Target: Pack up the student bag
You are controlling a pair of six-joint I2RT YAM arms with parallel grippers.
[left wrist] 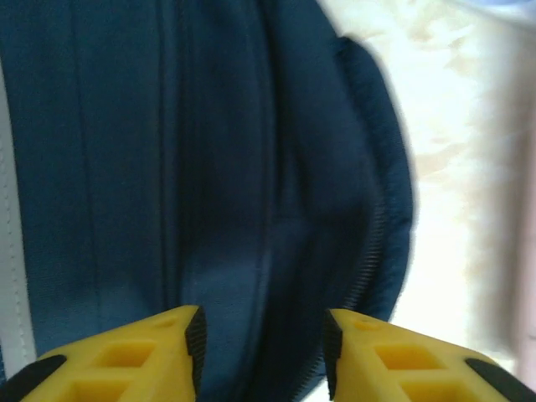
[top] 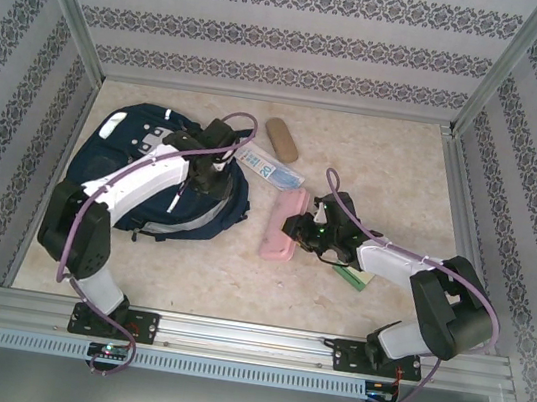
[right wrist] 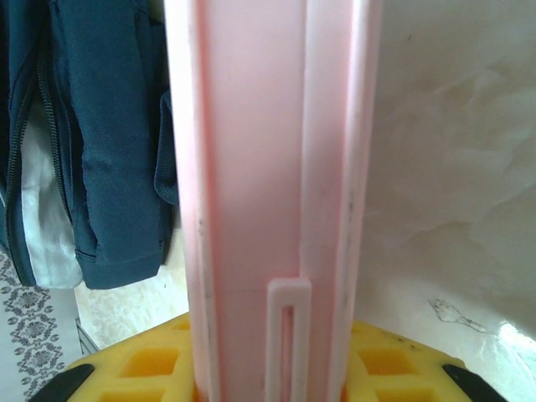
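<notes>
**Editor:** From above, how far along is the packing?

**Photographer:** Early, by my reading. The student bag lies slumped on the desk with four things outside it. A pink case sits just beside the bag, and a blue-and-white packet lies at the bag's far corner. A tan oblong is a little beyond that. A green-edged slab lies well apart from the bag, half under the right arm. The left fingers hang over the bag's edge, and the right fingers meet the pink case.

**Editor:** And the left wrist?

**Photographer:** The yellow left fingers stand parted with nothing between them. Navy bag fabric and a zip line lie close beneath. The frame is blurred, so I cannot tell whether that zip is undone.

**Editor:** The right wrist?

**Photographer:** The right fingers are clamped on the pink case, one on each flank. The bag is just beside it. Something pale shows in a gap by a zip, and I cannot say what it is.

**Editor:** What can't we see?

**Photographer:** The bag's inside is hidden and the case's far end is cut off. I can't identify the tan oblong either. As I judge it, all four items are yet to go in.
</notes>
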